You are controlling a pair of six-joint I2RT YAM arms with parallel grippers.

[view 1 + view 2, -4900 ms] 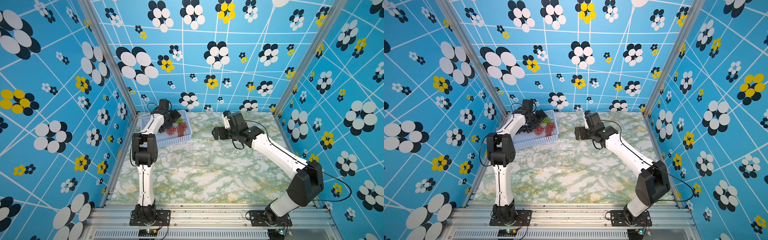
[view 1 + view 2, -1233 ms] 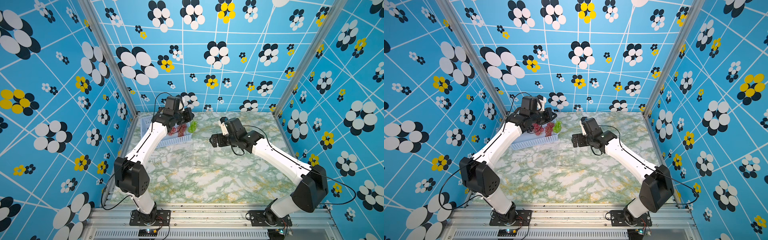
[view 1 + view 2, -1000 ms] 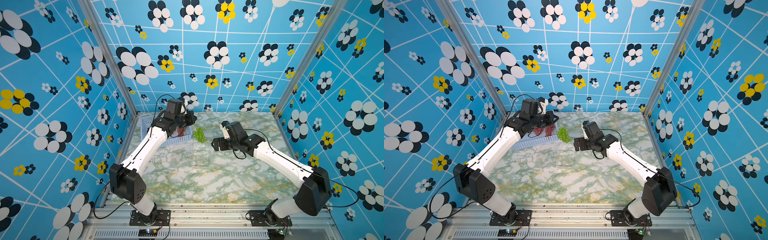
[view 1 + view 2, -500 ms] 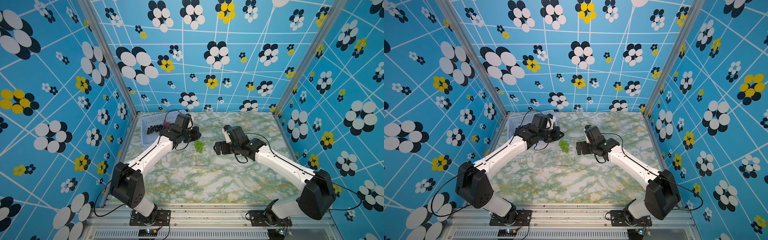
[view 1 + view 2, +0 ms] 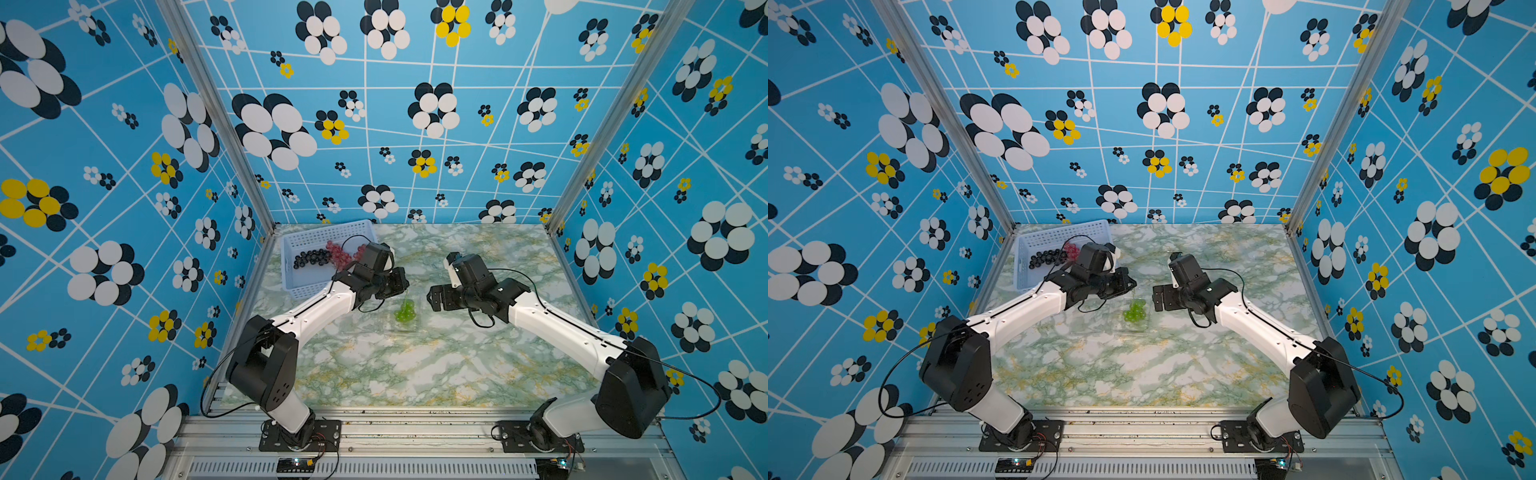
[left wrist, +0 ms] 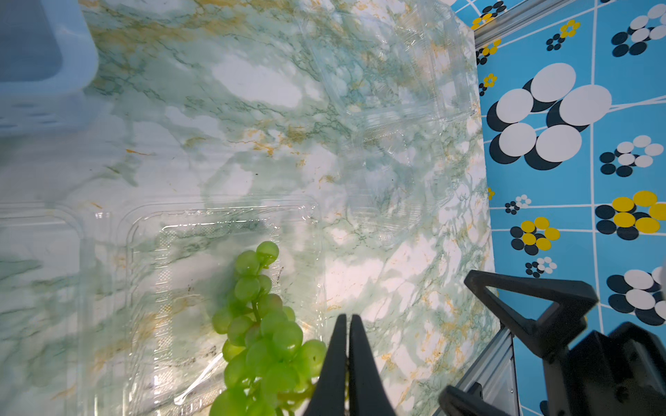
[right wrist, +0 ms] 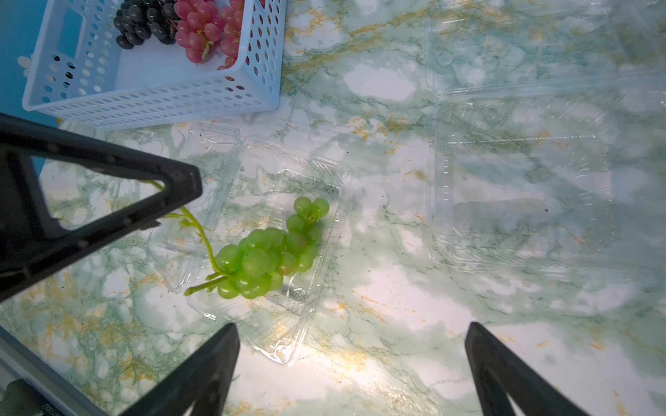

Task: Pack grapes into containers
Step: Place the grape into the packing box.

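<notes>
One green bunch (image 7: 266, 252) hangs from left tool (image 6: 346, 324) over clear container (image 7: 274, 335).

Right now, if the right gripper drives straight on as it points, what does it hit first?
Probably bare marble table, just beside the clear container under the green grapes; depth is unclear.

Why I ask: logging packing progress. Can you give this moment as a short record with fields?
left gripper: shut on green bunch stem
green bunch: over open container, contact unclear
right gripper: open, holding nothing
basket: dark bunch and red bunches inside
other container: no grapes
</notes>
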